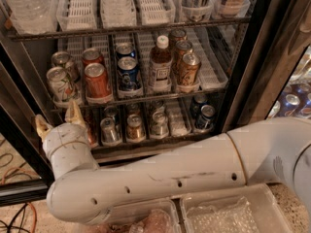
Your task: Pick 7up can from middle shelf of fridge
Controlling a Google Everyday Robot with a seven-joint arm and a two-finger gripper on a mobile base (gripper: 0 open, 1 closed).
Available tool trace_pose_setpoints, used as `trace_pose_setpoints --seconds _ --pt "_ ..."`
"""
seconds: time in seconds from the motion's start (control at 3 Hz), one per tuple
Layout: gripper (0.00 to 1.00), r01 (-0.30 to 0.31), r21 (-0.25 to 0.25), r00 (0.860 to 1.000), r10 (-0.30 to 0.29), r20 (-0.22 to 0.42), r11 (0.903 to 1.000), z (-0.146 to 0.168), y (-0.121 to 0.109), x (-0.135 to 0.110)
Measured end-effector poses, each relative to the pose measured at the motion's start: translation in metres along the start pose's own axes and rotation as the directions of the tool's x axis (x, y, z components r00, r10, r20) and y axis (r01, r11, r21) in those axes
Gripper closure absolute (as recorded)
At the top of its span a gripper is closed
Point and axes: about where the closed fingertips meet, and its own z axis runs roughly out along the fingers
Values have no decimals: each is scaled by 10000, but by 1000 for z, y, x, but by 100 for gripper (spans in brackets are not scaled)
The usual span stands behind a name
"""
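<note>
The fridge (245, 86) stands open in front of me. Its middle shelf (160, 97) is a wire rack with clear lane trays. Two pale 7up cans stand in the leftmost lane; the front one (60, 84) is at the shelf's front edge and the second (63, 62) is behind it. My gripper (58, 120) is at the lower left, below and just in front of the front 7up can, level with the shelf beneath. Its tan fingers (74, 113) point forward, spread apart and empty. It does not touch the can.
Red cans (97, 79), blue cans (128, 73), a bottle (160, 64) and brown cans (187, 68) stand in other lanes. More cans (134, 126) stand on the lower shelf. The right door frame (279, 57) juts out. Clear trays (233, 212) lie under my arm. Cables (19, 212) lie on the floor.
</note>
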Motion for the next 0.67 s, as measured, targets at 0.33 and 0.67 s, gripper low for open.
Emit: trace_pose_setpoints --seconds 0.33,0.67 --pt "35 134 -13 9998 -134 148 9999 15 -4 -1" --pt "35 116 -65 9995 -114 301 9999 30 -8 3"
